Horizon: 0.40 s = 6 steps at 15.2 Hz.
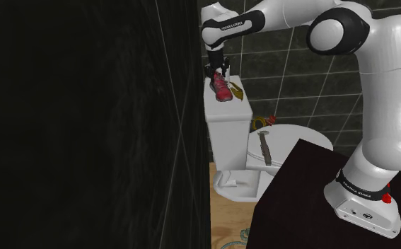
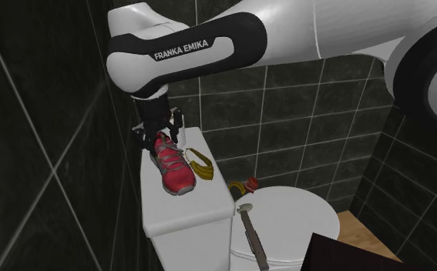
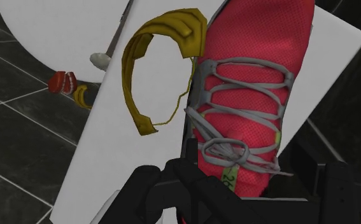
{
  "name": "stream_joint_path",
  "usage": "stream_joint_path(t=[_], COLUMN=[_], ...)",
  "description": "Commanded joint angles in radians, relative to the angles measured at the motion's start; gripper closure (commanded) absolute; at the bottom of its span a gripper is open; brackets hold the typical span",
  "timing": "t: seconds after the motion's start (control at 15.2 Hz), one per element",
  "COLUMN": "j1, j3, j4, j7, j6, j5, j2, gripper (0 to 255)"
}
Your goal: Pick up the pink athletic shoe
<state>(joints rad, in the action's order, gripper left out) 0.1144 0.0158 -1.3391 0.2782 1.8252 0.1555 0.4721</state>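
The black gripper [image 2: 163,135] sits down over the heel end of the pink athletic shoe [image 3: 249,83]; whether it pinches the shoe cannot be told. The shoe lies laces up on the white toilet tank lid [image 3: 109,146], a yellow curved band [image 3: 172,28] just beside it.

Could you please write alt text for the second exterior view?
A black two-finger gripper on a white arm is at the heel of a pinkish-red laced athletic shoe lying on a white toilet tank lid, beside a curved yellow band.
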Motion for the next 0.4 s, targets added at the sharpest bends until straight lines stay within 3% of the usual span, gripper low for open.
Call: stream_joint_path(t=[0.0, 0.33], j1=[0.000, -0.001], j3=[0.000, 0.000], j4=[0.033, 0.078], j7=[-0.004, -0.010], j6=[-0.031, -0.073], j5=[-0.001, -0.002], j2=[0.001, 0.002], gripper=[255, 255])
